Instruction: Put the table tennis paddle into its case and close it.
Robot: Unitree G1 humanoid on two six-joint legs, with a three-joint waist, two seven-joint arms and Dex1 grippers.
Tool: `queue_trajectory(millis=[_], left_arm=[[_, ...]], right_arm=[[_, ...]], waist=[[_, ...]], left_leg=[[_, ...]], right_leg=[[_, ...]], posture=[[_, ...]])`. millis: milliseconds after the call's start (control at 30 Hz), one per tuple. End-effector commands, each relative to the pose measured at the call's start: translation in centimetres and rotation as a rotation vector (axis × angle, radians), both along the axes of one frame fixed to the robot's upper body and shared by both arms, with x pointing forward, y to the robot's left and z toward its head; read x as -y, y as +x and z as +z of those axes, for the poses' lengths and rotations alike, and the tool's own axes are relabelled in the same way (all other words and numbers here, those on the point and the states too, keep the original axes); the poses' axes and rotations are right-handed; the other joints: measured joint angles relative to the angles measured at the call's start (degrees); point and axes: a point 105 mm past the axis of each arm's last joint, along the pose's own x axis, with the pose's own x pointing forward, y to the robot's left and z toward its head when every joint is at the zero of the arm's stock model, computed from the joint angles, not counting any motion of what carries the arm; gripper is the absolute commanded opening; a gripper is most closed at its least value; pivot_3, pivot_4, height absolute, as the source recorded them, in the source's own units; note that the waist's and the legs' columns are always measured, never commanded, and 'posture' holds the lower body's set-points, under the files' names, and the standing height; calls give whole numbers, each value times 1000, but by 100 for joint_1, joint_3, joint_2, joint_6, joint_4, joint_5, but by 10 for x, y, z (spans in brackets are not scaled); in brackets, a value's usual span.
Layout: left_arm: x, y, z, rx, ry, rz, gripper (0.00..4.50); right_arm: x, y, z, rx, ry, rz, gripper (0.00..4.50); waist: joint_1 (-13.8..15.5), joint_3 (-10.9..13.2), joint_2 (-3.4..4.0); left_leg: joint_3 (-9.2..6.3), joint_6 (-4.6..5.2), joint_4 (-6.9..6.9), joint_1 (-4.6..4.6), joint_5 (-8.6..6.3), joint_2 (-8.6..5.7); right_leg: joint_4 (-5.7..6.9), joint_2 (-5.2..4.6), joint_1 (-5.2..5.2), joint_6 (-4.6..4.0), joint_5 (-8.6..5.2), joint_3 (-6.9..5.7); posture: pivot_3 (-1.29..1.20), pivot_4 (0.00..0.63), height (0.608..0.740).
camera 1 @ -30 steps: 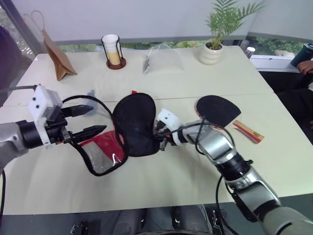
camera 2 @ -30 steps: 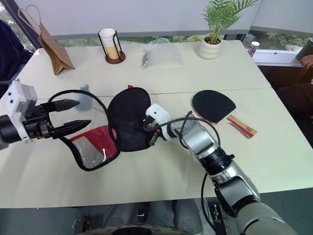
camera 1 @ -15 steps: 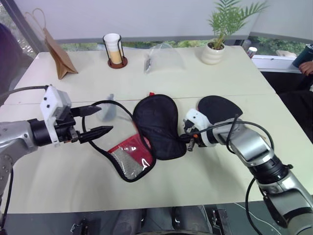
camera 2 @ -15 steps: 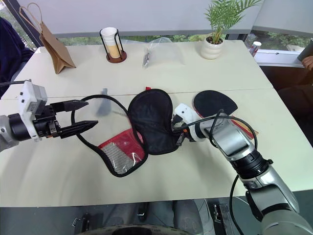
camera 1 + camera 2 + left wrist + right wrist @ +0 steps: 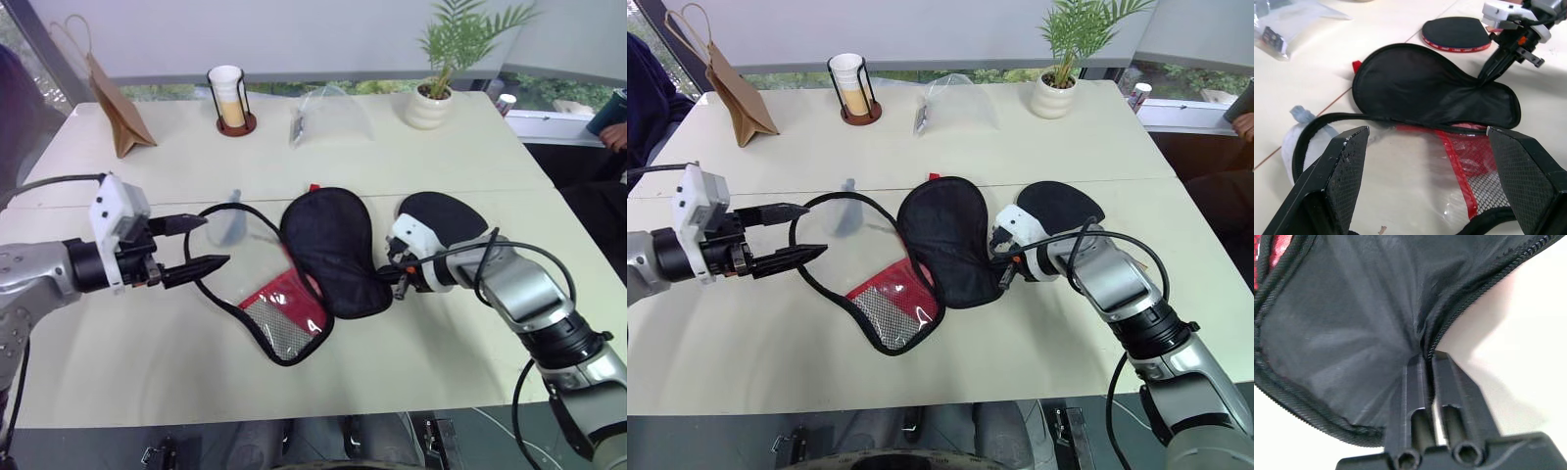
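Case [image 5: 333, 257], soft black fabric, unzipped, lies mid-table; red-mesh half alongside. Right gripper [image 5: 1426, 361] pinches zipper edge, fingers nearly together. Left gripper [image 5: 204, 242] gapes wide, empty. Round black-rubber paddle [image 5: 443, 217] just beyond right gripper.

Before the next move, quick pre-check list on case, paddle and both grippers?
1. Case unzipped, flap laid open: ok.
2. Paddle inside case: not ok, it lies on the table beside it.
3. Right gripper pinching the flap's zipper edge: ok.
4. Left gripper open, holding nothing: ok.
5. Paddle handle free to grab: cannot tell, right arm covers it.
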Motion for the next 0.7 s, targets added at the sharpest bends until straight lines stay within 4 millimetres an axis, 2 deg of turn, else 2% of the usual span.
queue_trajectory(millis=[33, 200, 333, 433, 500, 567, 700], left_arm=[[3, 1, 7, 47, -1, -17, 3984], [6, 1, 4, 44, -7, -36, 3984], [9, 1, 2, 40, -9, -56, 3984], [12, 1, 1, 36, -14, -68, 3984], [14, 0, 1, 34, -20, -78, 3984], [15, 0, 1, 30, -26, -87, 3984], [18, 2, 1, 26, -39, -98, 3984]], right_arm=[[8, 7, 9, 42, -3, -35, 1901], [7, 7, 24, 72, 14, -16, 4412], [18, 7, 55, 140, 37, 5, 4467], [34, 7, 78, 180, 55, -18, 4467], [54, 11, 92, 215, 45, -84, 4467], [79, 15, 98, 247, 5, -145, 4467], [119, 15, 94, 238, -63, -219, 4467]], waist=[[-3, 0, -1], [-3, 3, 2], [0, 19, 7], [0, 28, 12], [0, 28, 12], [0, 29, 11], [4, 30, 10]], left_leg=[[0, 0, 0, 0, 0, 0], [0, 0, 0, 0, 0, 1], [1, 0, 0, -9, 0, 0], [1, 1, 0, -13, 0, 0], [1, 2, 0, -14, -1, 2], [1, 3, -1, -15, -1, 2], [3, 5, 0, -18, -2, 1]], right_leg=[[0, 0, 0, 0, 0, 0], [0, 0, 0, 0, 0, 0], [-1, 0, -7, 0, 0, 0], [-3, 0, -10, 1, 1, 0], [-4, 2, -11, 1, 0, -2], [-6, 2, -11, 1, 0, -2], [-13, -1, -9, 0, 0, -3]], posture=[[0, 150, 734], [0, 150, 734], [0, 150, 734], [0, 150, 734], [0, 150, 734], [0, 150, 734], [0, 150, 734]])
